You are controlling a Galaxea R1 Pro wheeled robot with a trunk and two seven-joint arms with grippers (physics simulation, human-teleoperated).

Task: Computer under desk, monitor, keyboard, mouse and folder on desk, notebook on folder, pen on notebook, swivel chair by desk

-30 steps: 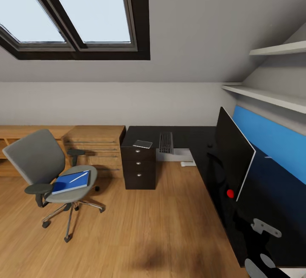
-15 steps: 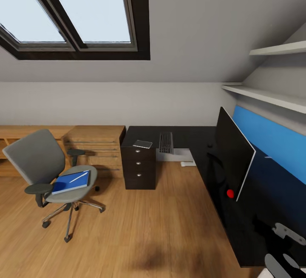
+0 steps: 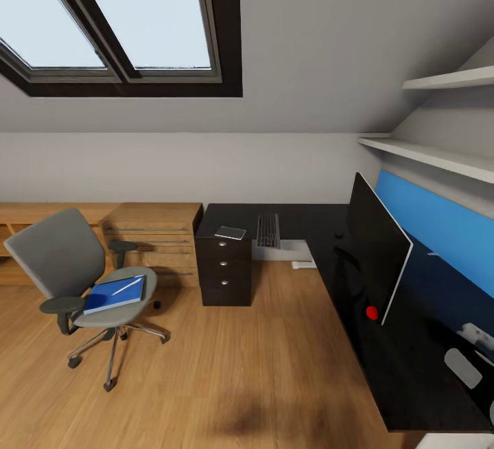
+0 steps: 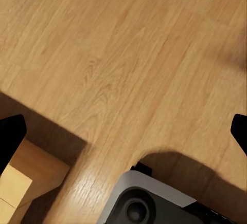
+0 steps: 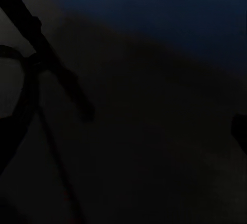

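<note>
The grey swivel chair [image 3: 65, 263] stands on the floor left of the desk [image 3: 309, 222]. The blue folder [image 3: 110, 296] lies on its seat, with the white pen [image 3: 127, 286] on top. The grey notebook [image 3: 230, 233] and the keyboard [image 3: 268, 229] lie on the desk's far part. The monitor [image 3: 376, 257] stands on the near part, with a small dark mouse [image 3: 339, 234] beyond it. My right gripper [image 3: 473, 353] hovers over the desk, right of the monitor; it looks open in the dark right wrist view. My left gripper [image 4: 123, 131] is open over bare floor. I cannot make out the computer.
A dark three-drawer unit [image 3: 224, 272] stands under the desk's far left end, beside a low light-wood cabinet [image 3: 154, 233]. The blue back panel [image 3: 439, 229] and white shelves [image 3: 439, 154] line the right wall. A pale block [image 3: 283, 251] sits under the desk. Wood floor [image 3: 226, 366] lies between chair and desk.
My right gripper has moved right and further over the desk, from the picture's bottom edge towards its right edge. Chair, folder and the desk's things have not moved.
</note>
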